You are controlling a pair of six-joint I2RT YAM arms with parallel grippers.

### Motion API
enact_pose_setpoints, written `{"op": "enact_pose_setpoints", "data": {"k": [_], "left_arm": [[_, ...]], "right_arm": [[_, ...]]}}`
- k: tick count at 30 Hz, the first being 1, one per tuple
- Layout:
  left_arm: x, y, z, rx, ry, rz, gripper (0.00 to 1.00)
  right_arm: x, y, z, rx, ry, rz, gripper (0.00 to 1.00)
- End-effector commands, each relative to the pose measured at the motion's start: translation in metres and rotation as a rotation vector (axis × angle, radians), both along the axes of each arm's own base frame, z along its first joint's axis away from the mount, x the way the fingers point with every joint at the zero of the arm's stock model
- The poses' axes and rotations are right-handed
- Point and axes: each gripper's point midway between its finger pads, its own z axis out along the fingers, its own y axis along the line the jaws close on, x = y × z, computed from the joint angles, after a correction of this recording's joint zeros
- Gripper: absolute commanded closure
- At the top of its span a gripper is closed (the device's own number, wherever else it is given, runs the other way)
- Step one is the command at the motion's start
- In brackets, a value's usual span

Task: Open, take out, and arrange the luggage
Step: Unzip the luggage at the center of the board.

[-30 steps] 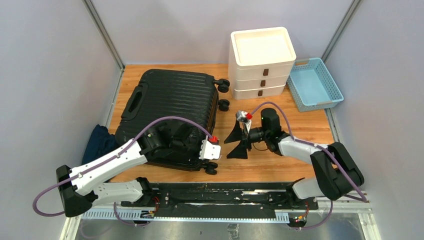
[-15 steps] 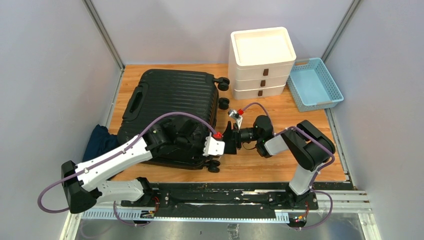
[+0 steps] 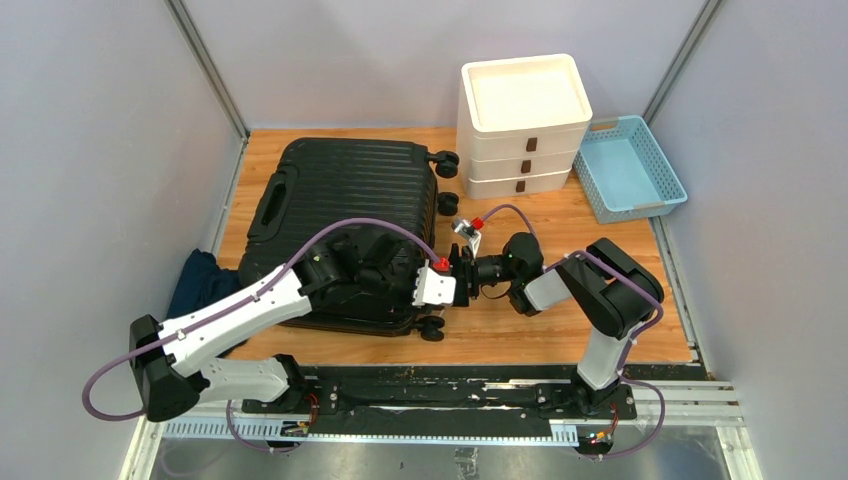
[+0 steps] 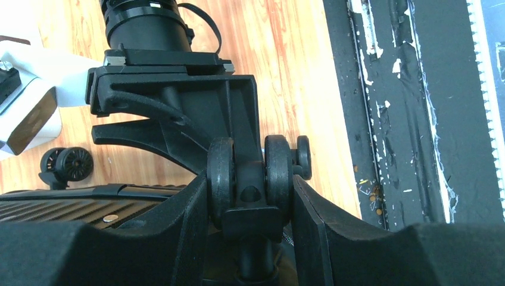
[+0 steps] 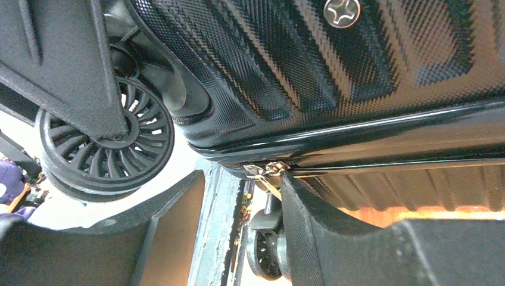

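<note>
On the wooden table (image 3: 620,255), left of the white drawer unit (image 3: 525,100), we find the luggage (image 3: 340,195) lying flat and closed. We see the left gripper (image 4: 249,179) with fingers clamped on a caster wheel (image 4: 221,173) at its near right corner. The right gripper (image 5: 241,177) has fingers standing apart, flanking the zipper pull (image 5: 266,170) at the seam.

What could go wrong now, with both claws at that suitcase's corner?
The zip pull is tiny and sits off-centre in the right claw; the claw may close and miss it. The left claw grips only a wheel, which may swivel, so the suitcase could slide when the zip is tugged. The claws are very close together and might bump.
</note>
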Motion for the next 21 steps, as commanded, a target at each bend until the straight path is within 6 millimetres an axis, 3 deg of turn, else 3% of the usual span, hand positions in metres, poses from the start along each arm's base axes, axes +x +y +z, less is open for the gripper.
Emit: {"op": "enact_pose_setpoints", "data": {"k": [1,12,21], "left_arm": [[0.014,-0.038,0.104,-0.321,-0.216,-0.073,1.00],[0.020,-0.038,0.106,-0.312,-0.235,-0.052,1.00],[0.022,-0.035,0.104,-0.301,-0.240,-0.047,1.00]], "right_arm": [[-0.001,0.006,0.006,0.026,-0.061,0.011,0.48],[0.003,0.002,0.007,0.009,-0.051,0.003,0.63],[0.009,-0.005,-0.007,-0.071,-0.032,-0.037,0.67]]}}
